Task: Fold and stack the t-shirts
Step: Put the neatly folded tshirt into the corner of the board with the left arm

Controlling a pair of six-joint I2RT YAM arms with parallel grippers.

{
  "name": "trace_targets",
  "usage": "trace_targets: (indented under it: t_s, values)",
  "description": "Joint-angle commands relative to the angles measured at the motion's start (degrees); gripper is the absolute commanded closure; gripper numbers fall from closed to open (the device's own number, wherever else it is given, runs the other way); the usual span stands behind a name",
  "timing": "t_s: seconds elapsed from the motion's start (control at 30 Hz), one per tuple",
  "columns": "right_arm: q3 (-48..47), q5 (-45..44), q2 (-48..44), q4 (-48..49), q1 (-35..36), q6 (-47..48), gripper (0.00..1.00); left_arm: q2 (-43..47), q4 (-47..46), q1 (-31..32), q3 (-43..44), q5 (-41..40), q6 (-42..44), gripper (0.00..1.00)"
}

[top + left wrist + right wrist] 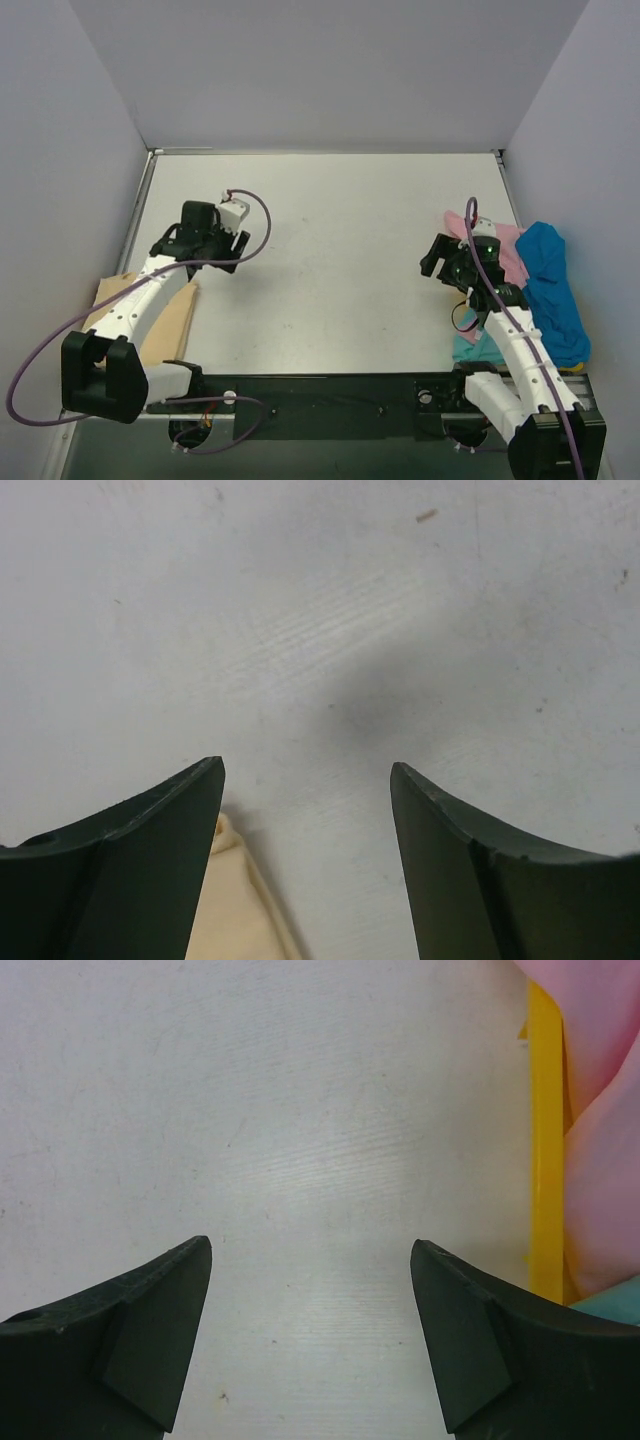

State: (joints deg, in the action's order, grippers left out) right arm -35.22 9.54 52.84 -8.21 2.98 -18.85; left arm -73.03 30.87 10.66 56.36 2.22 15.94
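Shirts parked at both edges, both pincers spread and holding nothing

Table is the big pale slab filling the top view, and its whole middle shows bare surface; the cloth sits out at the sides. Biggest piece is the blue tee, crumpled at the right edge and spilling past it. Next is the tan tee, lying flat at the near left edge, partly under the left arm; the left wrist view shows a corner of it low down, between the finger bases. The pink tee is bunched just left of the blue one and touching it; the teal tee peeks out nearer the base, mostly hidden by the right arm.

Left gripper hangs over bare table just beyond the tan tee; its jaws are spread wide with only tabletop between them, gripping nothing. Right gripper is the same story, jaws wide apart over bare table, nothing in them; pink and a sliver of teal lie off to its right, not touching the fingers. Smallest bit: a yellow strip running along the table beside the pink cloth; can't tell what it is.
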Motion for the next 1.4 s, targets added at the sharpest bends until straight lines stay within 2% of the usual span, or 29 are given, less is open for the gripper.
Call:
trace_targets:
  t_s: [0.0,0.03,0.2,0.4,1.27,1.37]
  values:
    - [8.8,-3.6,-7.4,12.0,0.1,2.9,0.24,3.9,-11.1,3.4,-8.8,-1.7,-6.5,0.22]
    - [9.9,-4.5,-8.5,12.9,0.1,3.2,0.24,4.3,-11.9,3.7,-10.9,-4.4,-8.3,0.22]
    - [17.3,-7.8,-14.2,19.1,0.2,5.1,0.24,6.6,-18.2,3.5,-16.8,-5.8,-7.3,0.22]
    - [20.1,-8.1,-15.0,22.5,0.2,5.2,0.24,7.2,-19.8,3.0,-20.6,0.2,-8.1,0.22]
    - [19.9,-6.0,-12.9,23.1,0.2,4.8,0.24,6.7,-21.5,0.7,-21.0,0.3,-8.4,0.22]
    - [19.8,-6.0,-13.2,23.0,0.2,4.8,0.24,6.7,-21.9,0.7,-21.1,-1.8,-10.2,0.21]
